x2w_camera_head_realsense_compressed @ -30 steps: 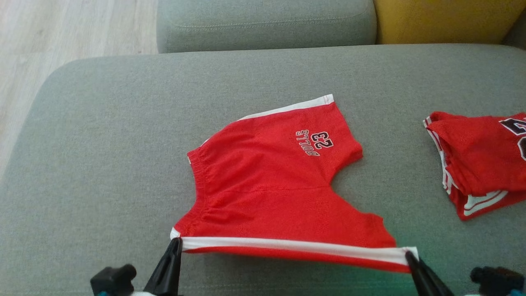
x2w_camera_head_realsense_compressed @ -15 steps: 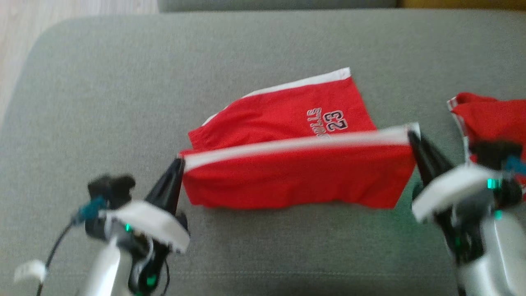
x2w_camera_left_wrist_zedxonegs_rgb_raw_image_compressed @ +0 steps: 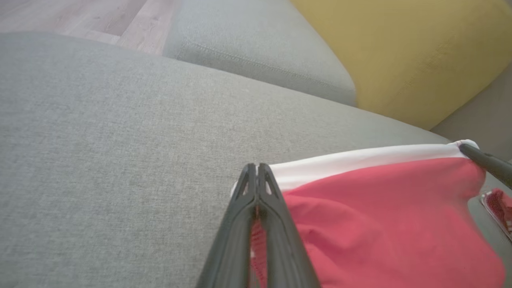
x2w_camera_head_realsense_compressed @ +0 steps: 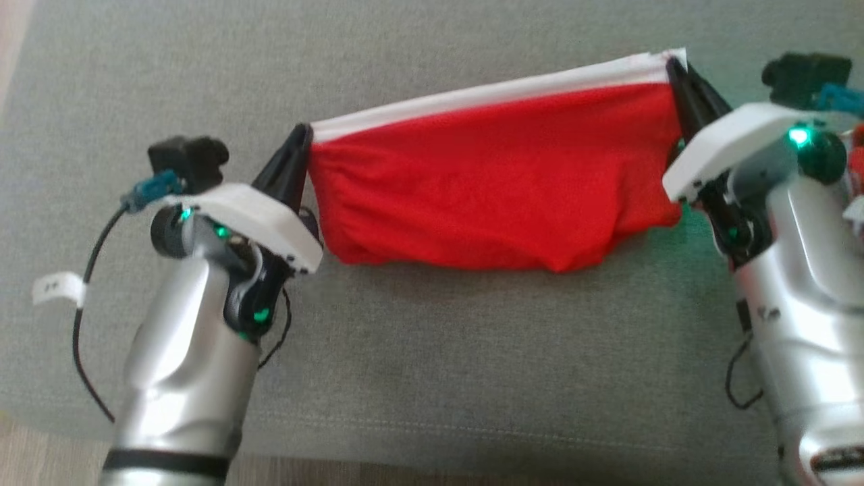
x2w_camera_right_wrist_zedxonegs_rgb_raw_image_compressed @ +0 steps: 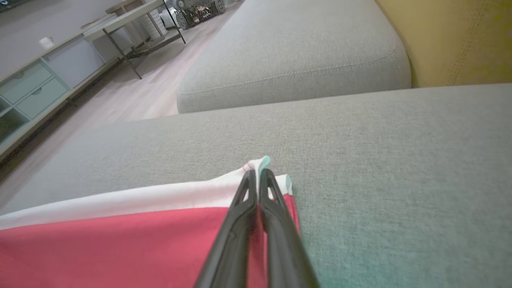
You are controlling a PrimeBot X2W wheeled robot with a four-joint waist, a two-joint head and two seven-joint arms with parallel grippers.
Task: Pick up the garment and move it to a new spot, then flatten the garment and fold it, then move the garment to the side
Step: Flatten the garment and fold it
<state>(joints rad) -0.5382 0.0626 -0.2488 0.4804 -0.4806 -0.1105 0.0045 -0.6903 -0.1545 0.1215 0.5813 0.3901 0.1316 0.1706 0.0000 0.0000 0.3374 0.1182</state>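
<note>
The garment (x2w_camera_head_realsense_compressed: 486,182) is a pair of red shorts with a white stripe, hanging stretched between my two grippers above the grey sofa cushion (x2w_camera_head_realsense_compressed: 439,378). My left gripper (x2w_camera_head_realsense_compressed: 300,135) is shut on its left stripe corner, seen close up in the left wrist view, where the left gripper (x2w_camera_left_wrist_zedxonegs_rgb_raw_image_compressed: 256,168) pinches the white edge of the garment (x2w_camera_left_wrist_zedxonegs_rgb_raw_image_compressed: 380,208). My right gripper (x2w_camera_head_realsense_compressed: 671,64) is shut on the right stripe corner; in the right wrist view the right gripper (x2w_camera_right_wrist_zedxonegs_rgb_raw_image_compressed: 258,174) clamps the white tip of the garment (x2w_camera_right_wrist_zedxonegs_rgb_raw_image_compressed: 120,240). The shorts' lower part sags and bunches onto the cushion.
A second red garment (x2w_camera_head_realsense_compressed: 856,145) peeks out at the right edge behind my right arm. In the left wrist view a yellow cushion (x2w_camera_left_wrist_zedxonegs_rgb_raw_image_compressed: 408,56) lies beyond the grey seat. A wood floor (x2w_camera_right_wrist_zedxonegs_rgb_raw_image_compressed: 132,96) and a low cabinet (x2w_camera_right_wrist_zedxonegs_rgb_raw_image_compressed: 36,88) lie past the sofa's far side.
Both grippers have lifted the striped edge and carried it forward over the rest of the shorts, hiding the "23" print. The head camera has tilted down, so the scene has shifted.
</note>
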